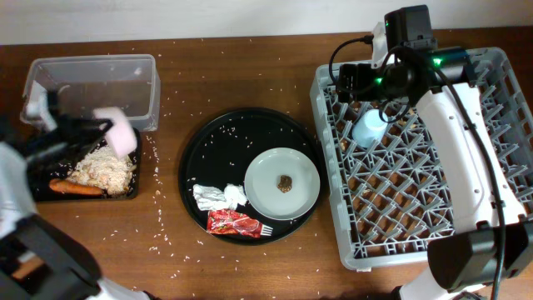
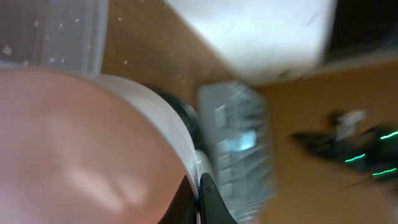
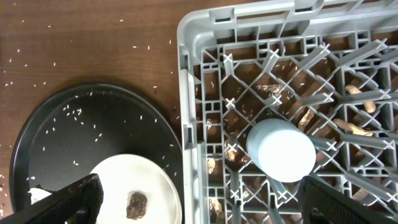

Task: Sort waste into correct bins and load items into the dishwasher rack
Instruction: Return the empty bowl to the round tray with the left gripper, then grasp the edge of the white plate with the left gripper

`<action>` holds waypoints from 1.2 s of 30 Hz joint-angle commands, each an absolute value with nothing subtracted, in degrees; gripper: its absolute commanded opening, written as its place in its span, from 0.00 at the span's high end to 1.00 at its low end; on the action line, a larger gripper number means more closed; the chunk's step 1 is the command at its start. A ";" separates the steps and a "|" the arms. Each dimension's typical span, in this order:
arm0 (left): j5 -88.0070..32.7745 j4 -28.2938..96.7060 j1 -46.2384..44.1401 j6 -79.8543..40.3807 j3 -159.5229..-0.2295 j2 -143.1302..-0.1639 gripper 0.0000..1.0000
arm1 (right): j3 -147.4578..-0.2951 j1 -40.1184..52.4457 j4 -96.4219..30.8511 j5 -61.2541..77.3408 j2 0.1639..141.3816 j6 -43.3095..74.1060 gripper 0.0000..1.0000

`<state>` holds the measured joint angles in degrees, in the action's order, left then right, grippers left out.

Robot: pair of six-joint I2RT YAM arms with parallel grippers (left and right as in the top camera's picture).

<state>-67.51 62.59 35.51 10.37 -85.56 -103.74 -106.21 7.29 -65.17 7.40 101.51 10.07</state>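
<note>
Your right arm shows white shells, black joints, looped black cables and a green light; your left arm is white over black.

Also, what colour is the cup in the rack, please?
The cup is light blue, clearest in the right wrist view.

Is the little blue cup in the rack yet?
Yes, it is in. The blue cup sits among the pegs inside the grey rack, near its edge by the round tray.

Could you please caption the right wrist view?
Light-blue cup sits in the grey dishwasher rack; small brown lump on the plate.
</note>
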 commanded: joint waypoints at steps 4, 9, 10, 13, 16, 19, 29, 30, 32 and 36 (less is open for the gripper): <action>-33.78 57.04 9.89 11.84 -87.26 -96.20 0.99 | -106.02 7.51 -65.21 7.01 101.69 9.45 0.01; -6.11 51.90 -12.03 11.86 -87.26 -102.04 1.00 | -106.02 7.49 -65.19 7.07 101.69 9.43 0.01; -2.70 50.43 -15.25 11.88 -87.26 -104.36 1.00 | -106.02 7.51 -65.19 7.07 101.69 9.43 0.01; 6.70 48.84 -20.93 11.88 -87.26 -112.42 1.00 | -106.02 7.49 -65.19 7.07 101.69 9.43 0.01; 8.86 48.86 -22.41 11.88 -87.26 -116.99 1.00 | -106.02 7.49 -65.19 7.07 101.69 9.43 0.01; 8.84 48.97 -22.50 11.86 -87.29 -117.62 0.77 | -106.02 7.49 -65.19 7.07 101.69 9.43 0.01; -9.10 69.43 -22.52 18.68 -107.87 -117.62 0.39 | -106.02 7.51 -65.32 7.11 101.69 9.45 0.01; -10.24 69.71 -22.68 20.64 -108.12 -117.62 0.37 | -106.02 7.51 -65.43 7.11 101.69 9.45 0.01; -10.22 69.49 -23.09 23.51 -107.70 -118.06 0.37 | -106.02 7.51 -65.49 7.11 101.69 9.45 0.01; -9.91 69.54 -25.15 27.00 -107.50 -121.25 0.37 | -106.02 7.51 -65.65 7.11 101.69 9.45 0.01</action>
<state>-7.84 69.43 -23.53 22.31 -107.48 -117.73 -106.17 7.29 -65.58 7.40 101.54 10.04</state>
